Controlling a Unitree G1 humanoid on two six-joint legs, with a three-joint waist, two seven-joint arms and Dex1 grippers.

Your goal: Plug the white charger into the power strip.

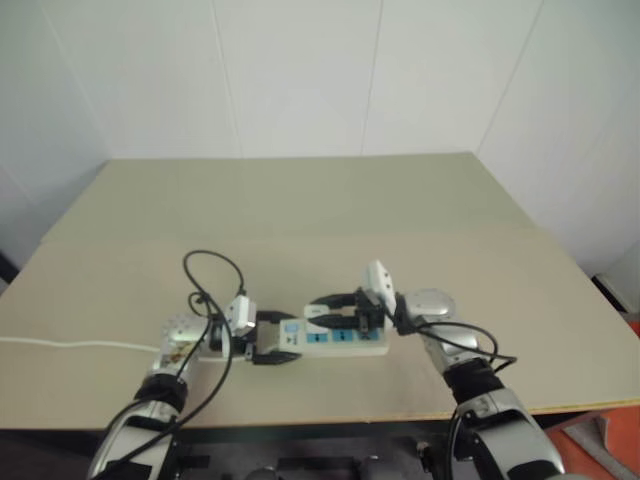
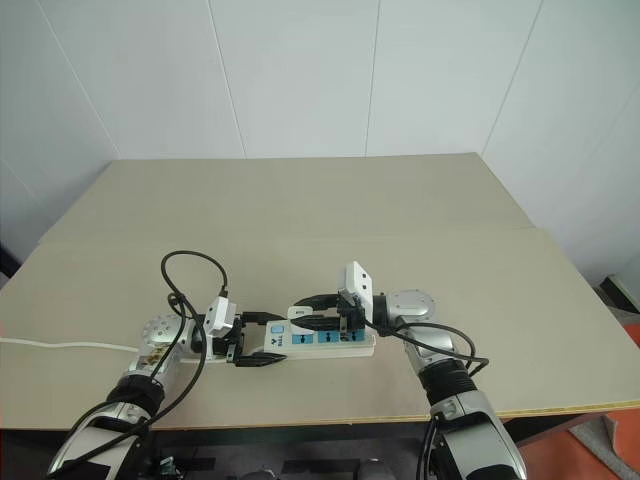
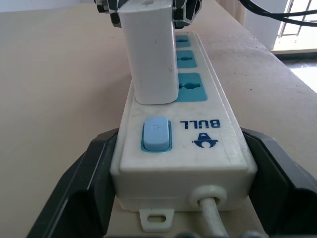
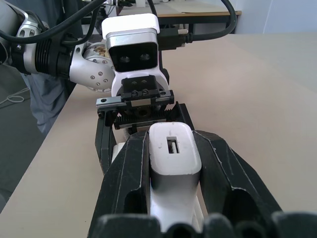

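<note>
Gripping white charger (image 4: pixel 174 161): right gripper (image 4: pixel 173 198) | bracing power strip (image 3: pixel 198 119) end: left gripper (image 3: pixel 183 193)

White panel walls (image 1: pixel 300 70) with thin seams stand behind the tan worktop (image 1: pixel 300 200). An orange floor (image 1: pixel 600 440) shows past its near right corner.

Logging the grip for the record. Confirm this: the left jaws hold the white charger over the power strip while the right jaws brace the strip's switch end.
Sides swapped. The right gripper holds the white charger; the left gripper braces the power strip, per both wrist views.
</note>
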